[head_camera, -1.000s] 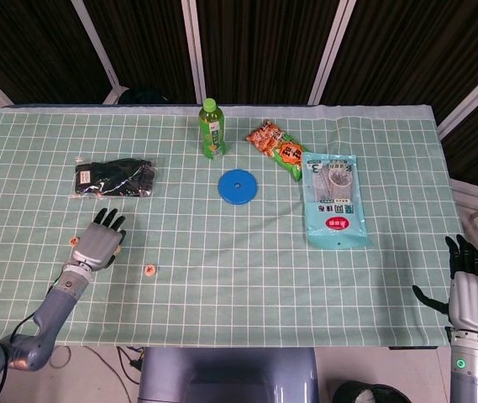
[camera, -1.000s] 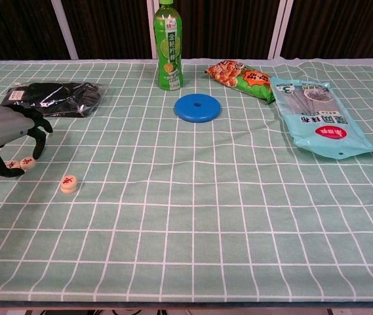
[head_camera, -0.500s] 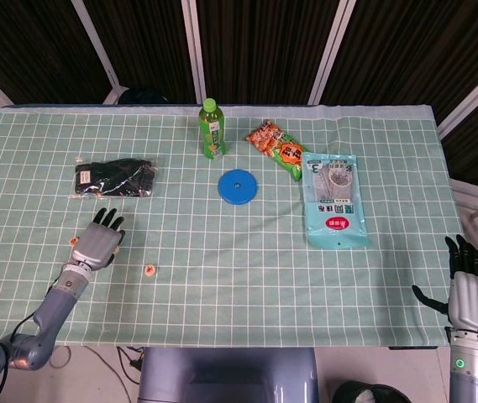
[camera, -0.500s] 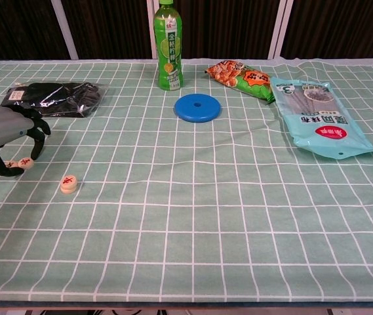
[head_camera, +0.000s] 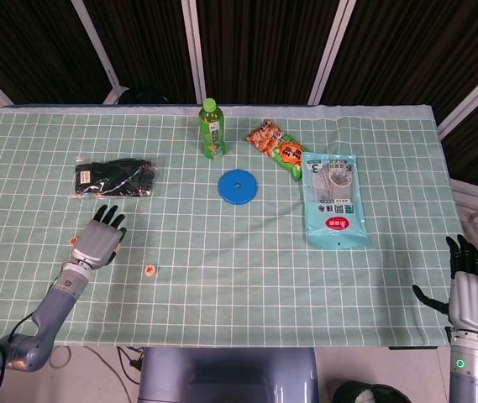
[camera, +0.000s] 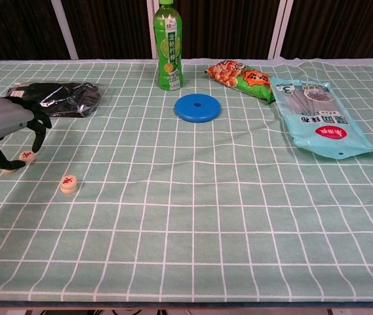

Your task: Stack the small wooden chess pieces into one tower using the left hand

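Nearest the robot, the right hand (head_camera: 471, 295) hangs off the table's front right corner, holding nothing, fingers loosely apart, out of the job.

Front left on the checked tablecloth (camera: 193, 216): two chess pieces lie stacked by themselves, just right of the left hand (camera: 2, 125). That hand arches over a third chess piece (camera: 27, 156), fingertips (camera: 9, 165) down around it. A fourth piece looks to peek out at the hand's left edge, mostly hidden. Can't tell if the hand is clamped on the third piece or only caging it.

Change over the last second: hand has lifted and pulled slightly back, and the piece under it went with it, further from the stacked ones. Reads as a pickup starting, so likely pinched, but not confirmed. Tower of two so far; other pieces apart from it.

Further back, untouched: black packet (camera: 55, 96), blue disc (camera: 197, 107), green bottle (camera: 168, 46), snack bag (camera: 242, 77), large blue pouch (camera: 318, 118).
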Controlling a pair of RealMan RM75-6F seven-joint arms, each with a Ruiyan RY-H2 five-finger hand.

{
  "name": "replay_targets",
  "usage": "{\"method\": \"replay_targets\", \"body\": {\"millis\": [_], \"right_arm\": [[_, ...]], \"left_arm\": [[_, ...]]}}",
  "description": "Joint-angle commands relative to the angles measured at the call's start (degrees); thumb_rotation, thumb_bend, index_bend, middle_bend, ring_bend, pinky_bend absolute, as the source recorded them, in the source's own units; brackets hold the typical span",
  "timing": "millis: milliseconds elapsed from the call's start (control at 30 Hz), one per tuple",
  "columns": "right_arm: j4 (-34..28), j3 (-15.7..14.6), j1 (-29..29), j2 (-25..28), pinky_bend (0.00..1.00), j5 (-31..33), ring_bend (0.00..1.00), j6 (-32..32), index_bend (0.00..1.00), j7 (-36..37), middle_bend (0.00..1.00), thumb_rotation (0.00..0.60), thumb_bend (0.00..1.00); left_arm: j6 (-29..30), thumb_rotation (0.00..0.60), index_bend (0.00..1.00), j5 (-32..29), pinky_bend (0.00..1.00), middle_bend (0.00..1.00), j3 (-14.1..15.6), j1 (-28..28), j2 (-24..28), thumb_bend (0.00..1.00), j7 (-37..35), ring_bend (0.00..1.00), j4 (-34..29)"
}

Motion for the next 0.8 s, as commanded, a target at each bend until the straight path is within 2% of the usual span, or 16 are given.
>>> {"method": "replay_targets", "body": {"millis": [33,367,800], "right_arm": [[-0.05,-0.02,-0.01,0.01,0.0,-0.05,0.02,0.04,0.06,-0.03,0.0,0.6,0.25],[-0.53,0.13,-0.17,0.34,0.0,0.02,0.02,0.29,0.06,0.15,0.0,0.6,0.25],[-0.47,0.32,-0.19,0.4,0.0,0.29,0.02,0.25,0.06,0.39,0.0,0.6,0.25]], "left_arm": [[1.01,0.6,0.53,0.89,0.09,0.18,-0.17,-0.07,1.52,0.31,0.69,0.0,-2.65],[2.28,0.6,0.54,2.73,0.09,0.18,-0.13,-0.31,5.0,0.31,1.72,0.0,-11.75],[1.51,0.6,0.54,3.15,0.09,0.18,0.99,-1.1,5.09,0.31,4.13,0.0,-15.65]]}}
